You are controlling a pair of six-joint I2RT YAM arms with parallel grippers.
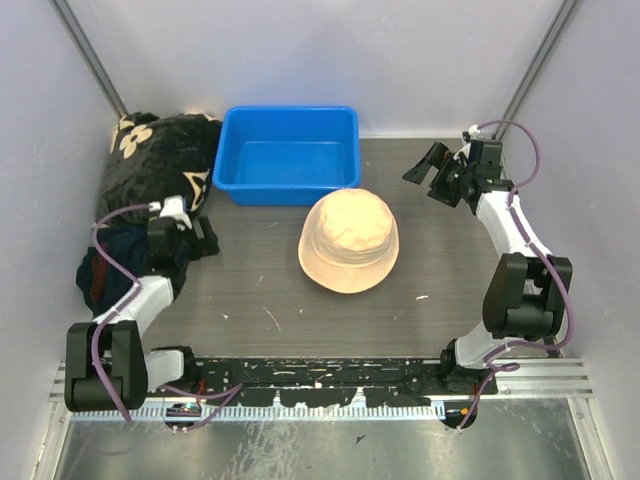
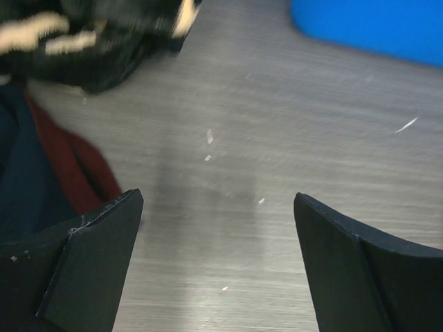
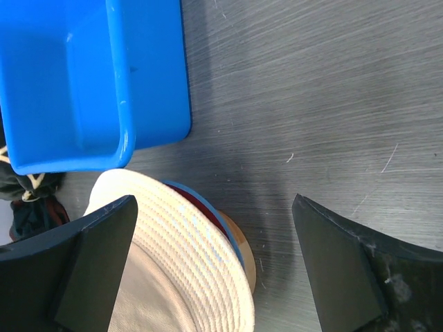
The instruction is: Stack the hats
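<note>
A soft cream-beige fabric bucket hat (image 1: 348, 240) sits crown-up mid-table, just near of the blue plastic tub (image 1: 290, 110). The right wrist view shows lower brims (image 3: 242, 249) of light blue, dark red and beige peeking beneath it, so the stack looks complete. The left gripper (image 1: 205, 240), beside the black flowered blanket (image 1: 160, 150), and the right gripper (image 1: 425, 170), far right, both gape wide and empty, apparently keeping clear of the pile.

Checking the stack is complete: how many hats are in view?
4, in one stack by the bin: cream hat on top, blue brim, red brim, beige brim peeking out beneath.
</note>
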